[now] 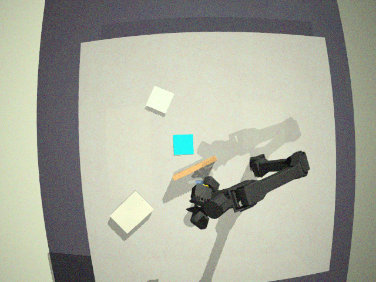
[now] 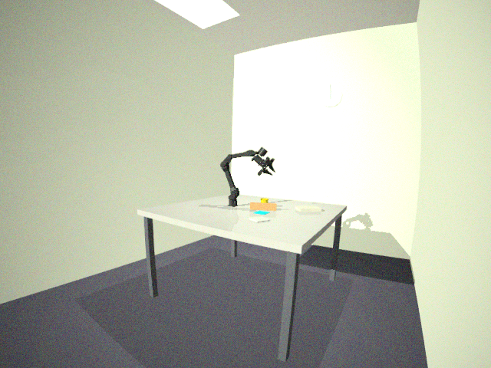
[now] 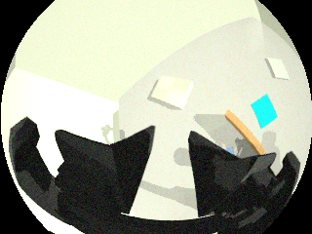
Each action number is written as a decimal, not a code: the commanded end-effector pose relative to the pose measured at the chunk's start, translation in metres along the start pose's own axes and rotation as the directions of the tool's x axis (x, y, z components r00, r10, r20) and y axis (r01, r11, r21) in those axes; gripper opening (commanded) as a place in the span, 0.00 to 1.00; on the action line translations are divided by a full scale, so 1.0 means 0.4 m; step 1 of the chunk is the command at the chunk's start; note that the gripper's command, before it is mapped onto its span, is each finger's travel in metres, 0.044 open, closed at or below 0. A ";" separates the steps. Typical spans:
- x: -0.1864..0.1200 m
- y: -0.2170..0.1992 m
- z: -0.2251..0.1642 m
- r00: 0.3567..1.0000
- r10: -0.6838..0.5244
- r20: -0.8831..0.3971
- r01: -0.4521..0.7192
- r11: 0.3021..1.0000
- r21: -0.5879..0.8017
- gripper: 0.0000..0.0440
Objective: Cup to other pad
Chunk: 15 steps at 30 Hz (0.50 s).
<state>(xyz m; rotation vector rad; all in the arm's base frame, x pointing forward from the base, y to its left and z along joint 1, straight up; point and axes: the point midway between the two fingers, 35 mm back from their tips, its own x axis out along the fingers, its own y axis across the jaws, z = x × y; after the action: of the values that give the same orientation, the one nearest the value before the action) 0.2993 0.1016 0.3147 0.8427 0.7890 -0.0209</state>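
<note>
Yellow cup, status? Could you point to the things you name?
Gripper (image 1: 188, 204) (image 2: 273, 172) (image 3: 172, 133) part-open, nothing held, raised above table. Yellow cup (image 2: 264, 200) on table. Orange barrier (image 1: 194, 168) (image 2: 263, 206) (image 3: 246, 133) between cup and cyan pad (image 1: 183, 144) (image 2: 261, 212) (image 3: 264, 111).

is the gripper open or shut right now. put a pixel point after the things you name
Open, partway, with nothing held: the wrist view shows a gap between the gripper's (image 1: 188, 205) (image 2: 273, 172) (image 3: 172, 129) two fingertips and only background through it.

Orange barrier (image 1: 194, 168) (image 2: 262, 206) (image 3: 245, 132) beside cyan pad (image 1: 183, 144) (image 2: 261, 212) (image 3: 264, 111).

The black six-joint arm (image 1: 258, 189) (image 2: 228, 164) is bent high at its elbow; its parallel-jaw gripper (image 1: 188, 204) (image 2: 273, 172) (image 3: 172, 133) points downward at a slant, with its fingers partly open.
</note>
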 end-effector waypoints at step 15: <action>0.025 -0.029 -0.072 0.967 -0.189 -0.172 0.220 0.959 0.179 0.34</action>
<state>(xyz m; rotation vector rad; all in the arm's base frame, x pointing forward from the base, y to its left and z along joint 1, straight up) 0.2860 0.1146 0.2943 0.9492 1.0009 -0.1955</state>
